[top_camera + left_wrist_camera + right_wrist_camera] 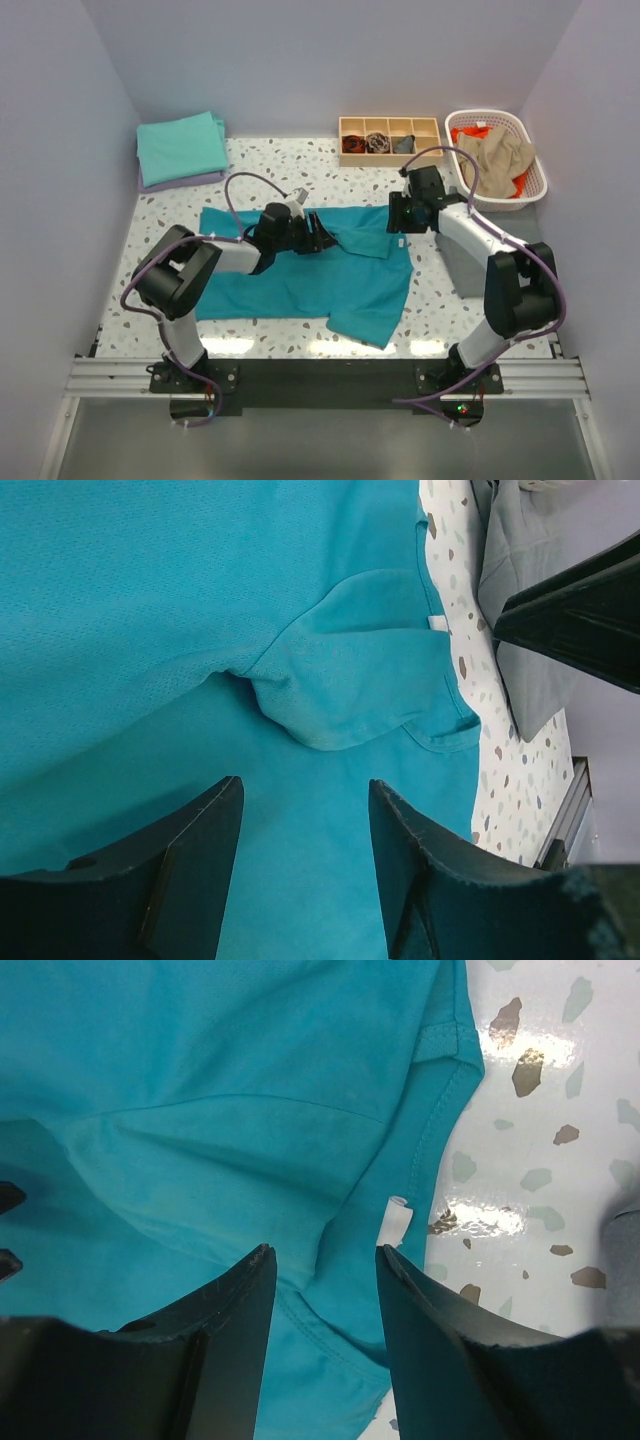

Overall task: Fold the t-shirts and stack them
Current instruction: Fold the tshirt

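Observation:
A deep teal t-shirt (300, 285) lies spread across the middle of the table, its right sleeve folded in over the body (350, 670). My left gripper (325, 238) (305, 783) hovers low over the shirt's upper middle, open, with a raised fold of fabric under its jaws. Over the shirt's upper right edge my right gripper (398, 222) (323, 1250) is open, next to a small white tag (397, 1222). A folded aqua-green shirt (180, 145) rests on a lavender one (185, 182) at the back left. Tan (495, 155) and orange (470, 132) shirts lie in the basket.
The white lattice basket (535, 185) stands at the back right, with a wooden compartment tray (390, 122) left of it. A grey cloth (465, 265) lies on the table under the right arm. Walls close in on the left, back and right.

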You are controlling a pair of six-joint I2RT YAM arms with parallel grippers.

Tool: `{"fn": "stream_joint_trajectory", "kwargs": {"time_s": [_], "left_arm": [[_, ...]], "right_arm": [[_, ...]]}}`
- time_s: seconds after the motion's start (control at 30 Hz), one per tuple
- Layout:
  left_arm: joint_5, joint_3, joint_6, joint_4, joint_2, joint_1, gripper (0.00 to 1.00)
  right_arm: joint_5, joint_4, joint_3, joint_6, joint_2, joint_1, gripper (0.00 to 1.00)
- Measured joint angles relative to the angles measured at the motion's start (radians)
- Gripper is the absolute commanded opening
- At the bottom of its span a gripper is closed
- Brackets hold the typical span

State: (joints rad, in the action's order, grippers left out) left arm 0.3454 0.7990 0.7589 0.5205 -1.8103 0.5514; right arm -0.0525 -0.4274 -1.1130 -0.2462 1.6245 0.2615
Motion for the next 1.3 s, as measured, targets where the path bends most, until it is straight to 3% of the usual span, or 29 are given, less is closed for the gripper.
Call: {"fn": "stream_joint_trajectory", "kwargs": {"time_s": [0.27, 0.67, 0.87, 1.3], "left_arm": [[-0.039, -0.010, 0.069, 0.148, -0.077, 0.039, 0.55], [-0.149, 0.011, 0.086, 0.171, -0.135, 0.078, 0.53], [-0.174, 0.045, 0.087, 0.204, -0.179, 0.093, 0.44], [-0.195, 0.060, 0.087, 0.218, -0.192, 0.104, 0.48]], "right_arm": [[-0.025, 0.011, 0.007, -0.007, 0.000, 0.000, 0.49], [-0.047, 0.021, 0.008, -0.009, 0.000, 0.000, 0.49], [-0.064, 0.026, 0.010, -0.021, 0.000, 0.002, 0.49], [-0.066, 0.029, 0.044, -0.022, 0.000, 0.002, 0.49]]}}
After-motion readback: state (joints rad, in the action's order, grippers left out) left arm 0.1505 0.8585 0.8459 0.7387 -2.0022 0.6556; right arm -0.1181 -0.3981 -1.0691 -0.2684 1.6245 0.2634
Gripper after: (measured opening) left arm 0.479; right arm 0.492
